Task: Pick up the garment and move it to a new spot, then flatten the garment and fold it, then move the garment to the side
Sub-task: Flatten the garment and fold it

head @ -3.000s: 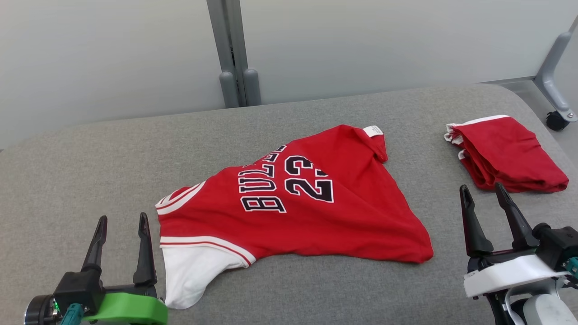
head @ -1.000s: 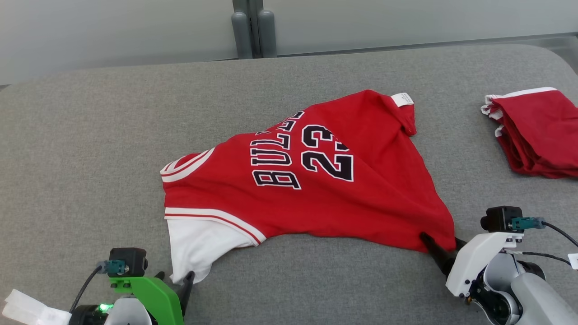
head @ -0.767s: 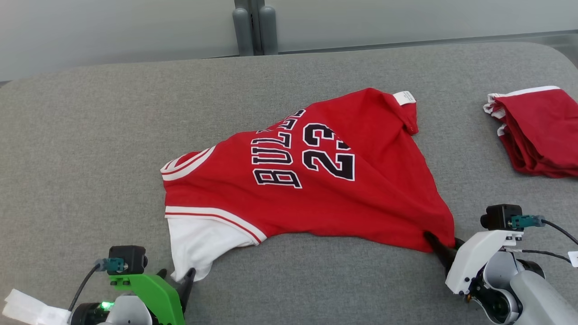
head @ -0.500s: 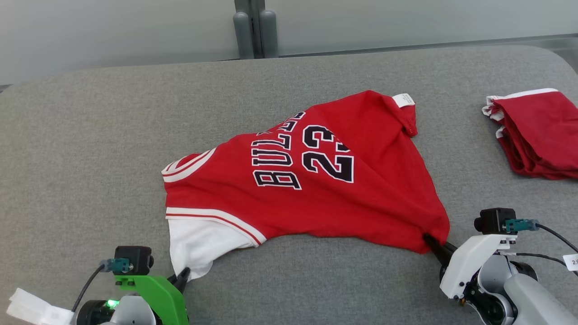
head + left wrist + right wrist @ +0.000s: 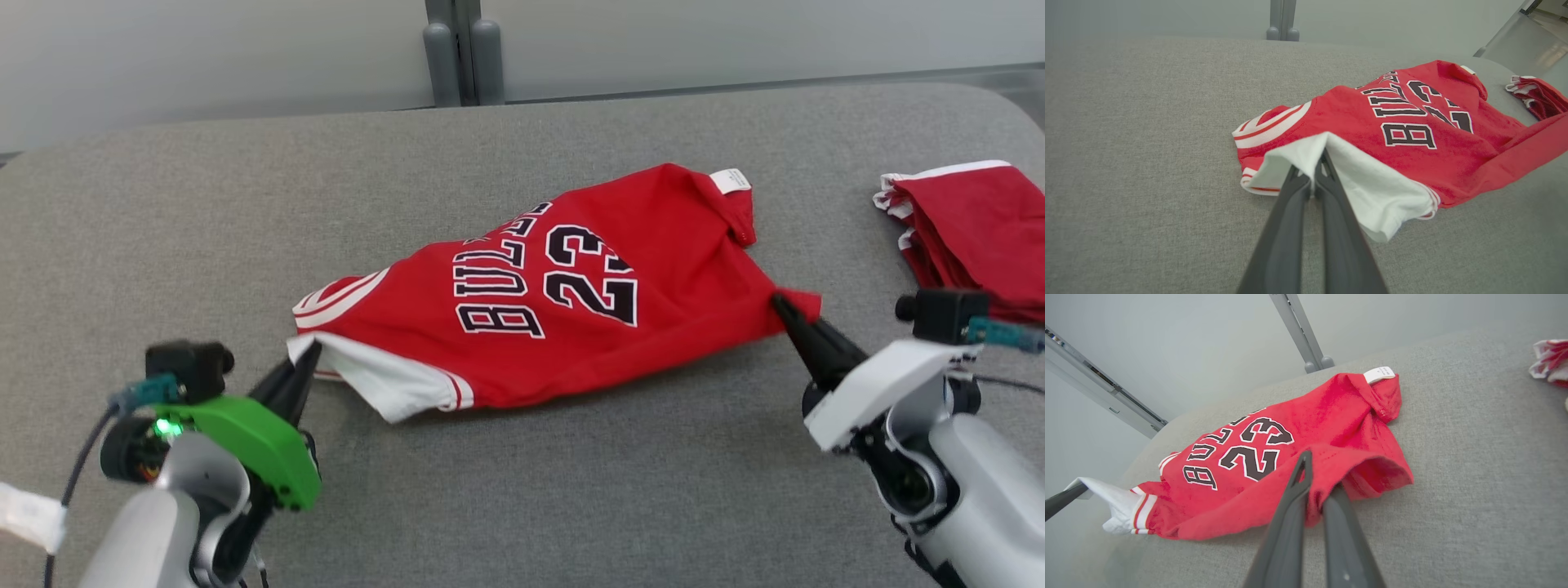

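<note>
The garment's [image 5: 571,351] near edge is now lifted, sagging between left gripper [image 5: 309,351], pinching white hem, and right gripper [image 5: 777,300], pinching red corner.

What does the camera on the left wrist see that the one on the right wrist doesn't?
Left wrist view: the left gripper up close, pinching the jersey's white panel. Right wrist view: the right gripper clamped on the red hem corner. Both: the red jersey with its 23, raised at the two held corners, the grey table and the folded red pile.
</note>
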You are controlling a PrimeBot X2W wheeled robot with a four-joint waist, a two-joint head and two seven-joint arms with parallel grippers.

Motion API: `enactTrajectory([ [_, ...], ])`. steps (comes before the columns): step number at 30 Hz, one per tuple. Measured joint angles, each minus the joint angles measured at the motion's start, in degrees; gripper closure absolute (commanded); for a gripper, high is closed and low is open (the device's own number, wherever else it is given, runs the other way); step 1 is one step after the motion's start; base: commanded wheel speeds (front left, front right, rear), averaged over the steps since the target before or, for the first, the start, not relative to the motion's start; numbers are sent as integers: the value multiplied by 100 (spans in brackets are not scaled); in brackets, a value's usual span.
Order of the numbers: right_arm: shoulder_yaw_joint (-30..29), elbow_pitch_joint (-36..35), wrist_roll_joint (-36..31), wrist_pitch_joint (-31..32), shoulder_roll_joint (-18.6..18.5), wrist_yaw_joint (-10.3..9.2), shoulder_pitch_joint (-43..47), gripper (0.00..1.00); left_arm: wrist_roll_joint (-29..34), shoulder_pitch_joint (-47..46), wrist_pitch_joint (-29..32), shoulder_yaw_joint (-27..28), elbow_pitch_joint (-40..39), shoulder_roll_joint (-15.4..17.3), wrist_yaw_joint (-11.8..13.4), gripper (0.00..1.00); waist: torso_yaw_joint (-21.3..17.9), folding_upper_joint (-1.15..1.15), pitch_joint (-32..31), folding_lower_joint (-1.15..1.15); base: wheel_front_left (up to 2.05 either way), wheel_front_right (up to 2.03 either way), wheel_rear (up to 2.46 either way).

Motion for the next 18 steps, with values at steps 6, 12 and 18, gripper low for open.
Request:
enactTrajectory([
  [6, -3, -193, 215, 19, -165, 0, -1179, 100, -24, -1612, 8, -189, 199, 332, 0, 100, 12, 0, 421, 0, 0, 0, 0],
  [12, 109, 42, 415, 360, -254, 0, -3064, 100, 2, -3669, -2, -532, 893, 538, 0, 100, 21, 0, 1043, 0, 0, 0, 0],
  [18, 252, 642, 425, 445, -247, 0, -5180, 100, 155, -5905, -280, -838, 1784, 545, -1, 100, 45, 0, 1788, 2, 0, 0, 0],
])
